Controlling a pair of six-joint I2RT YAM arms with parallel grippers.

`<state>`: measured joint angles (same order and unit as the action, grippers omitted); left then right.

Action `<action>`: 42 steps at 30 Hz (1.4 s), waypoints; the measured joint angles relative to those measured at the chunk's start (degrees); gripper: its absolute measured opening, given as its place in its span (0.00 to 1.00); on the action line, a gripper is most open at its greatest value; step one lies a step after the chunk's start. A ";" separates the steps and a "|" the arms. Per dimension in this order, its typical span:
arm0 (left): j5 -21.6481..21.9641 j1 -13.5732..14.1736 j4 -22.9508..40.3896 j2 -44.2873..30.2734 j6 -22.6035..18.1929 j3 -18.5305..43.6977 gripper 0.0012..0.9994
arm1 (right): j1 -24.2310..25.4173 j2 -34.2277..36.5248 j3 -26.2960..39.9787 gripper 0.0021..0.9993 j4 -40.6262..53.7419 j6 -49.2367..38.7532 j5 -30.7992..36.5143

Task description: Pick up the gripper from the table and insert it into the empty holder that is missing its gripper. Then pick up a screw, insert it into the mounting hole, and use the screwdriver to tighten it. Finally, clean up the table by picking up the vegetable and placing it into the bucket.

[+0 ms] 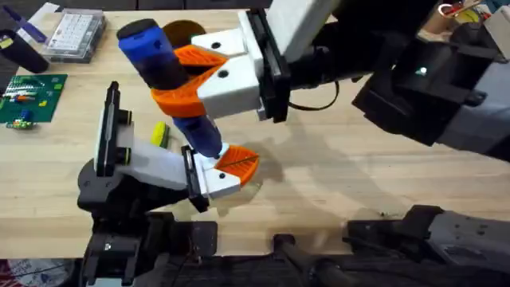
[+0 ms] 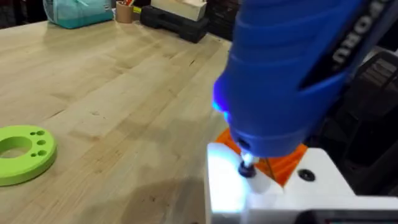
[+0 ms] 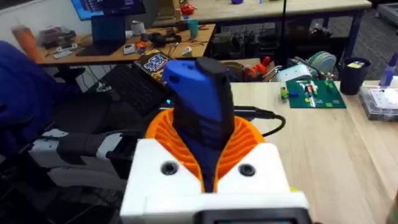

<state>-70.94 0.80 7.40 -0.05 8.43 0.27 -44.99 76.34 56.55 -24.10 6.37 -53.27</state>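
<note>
While pinching the thick blue cylindrical screwdriver with the black cap (image 1: 155,56), bearing down at a slant with the right gripper (image 3: 202,152), orange ribbed pads (image 3: 249,140) pressed tight on either side of the handle. Steering the narrower blue lower section toward the white square end block of the grey-and-white arm-like holder (image 1: 155,163). Planting the little metal bit (image 2: 247,167) right on that block, at what looks like the mounting hole.

Tilting the tool, it seems, to line the bit up with the hole. Gripping across the fat part of the handle, probably for a steadier hold. Not calling whether a screw is seated under the bit: too small to tell.

Sitting tight against the end block, the small flat orange leaf-shaped gripper with dark vein lines (image 1: 241,163), looking mounted on the holder rather than loose on the pale wooden table (image 1: 358,175). Reading this as the tightening step.

Now checking containers. Peeking out from behind the right gripper's white blocks, the small round tan-brown bucket (image 1: 182,32), well apart from the holder and hiding its inside, so not guessing at contents. Lying at the far left, a clear plastic compartment box (image 1: 76,33), holding small parts too fine to name. Resting on the table just beside the holder, a small yellow-green piece (image 1: 161,133), possibly the vegetable. Not in the bucket, so judging the clean-up as not yet done.
</note>
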 joint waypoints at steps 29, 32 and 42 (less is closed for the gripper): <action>-0.36 0.02 0.11 -0.07 0.42 0.00 0.01 | 0.02 -1.07 -1.66 0.05 -0.61 1.54 2.93; -0.47 0.03 0.13 -0.07 0.44 0.00 0.01 | 0.02 -1.09 -1.66 0.05 -0.25 1.56 3.10; -1.27 0.04 0.31 -0.44 0.68 0.00 0.01 | 0.00 -1.31 -1.66 0.05 1.05 1.58 3.77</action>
<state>-72.21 0.84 7.70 -0.49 9.10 0.27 -44.99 75.03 54.89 -23.05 7.95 -49.50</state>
